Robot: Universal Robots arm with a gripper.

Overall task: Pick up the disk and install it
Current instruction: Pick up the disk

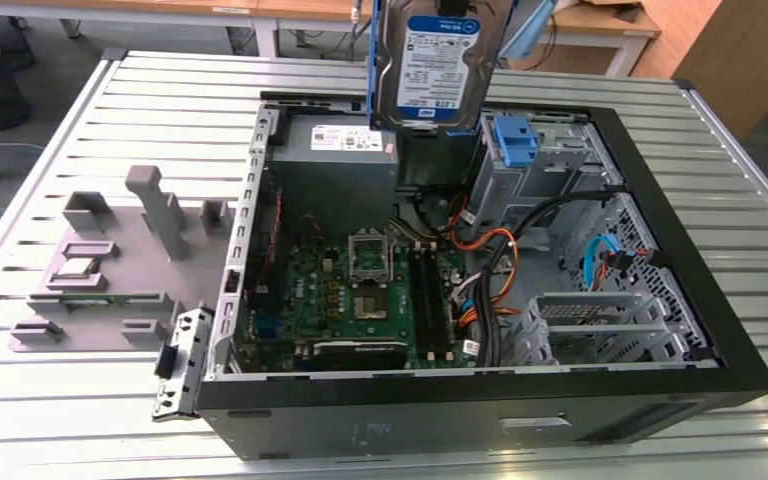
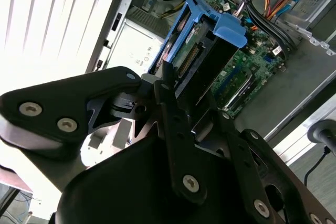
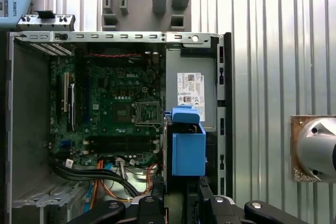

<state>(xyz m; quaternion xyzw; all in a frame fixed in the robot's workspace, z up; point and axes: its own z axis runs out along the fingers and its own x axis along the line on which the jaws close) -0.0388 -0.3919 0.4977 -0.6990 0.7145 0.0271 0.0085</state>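
Above open computer case (image 1: 704,290): disk (image 1: 424,112), blue-white label (image 1: 439,55), clamped in hand (image 2: 188,92).

Both wrist views above open case (image 3: 121,36)

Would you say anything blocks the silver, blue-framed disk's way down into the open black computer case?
Nothing visible does: the gripper holds the disk clear above the case's open side, with the orange and black cables lying lower inside.
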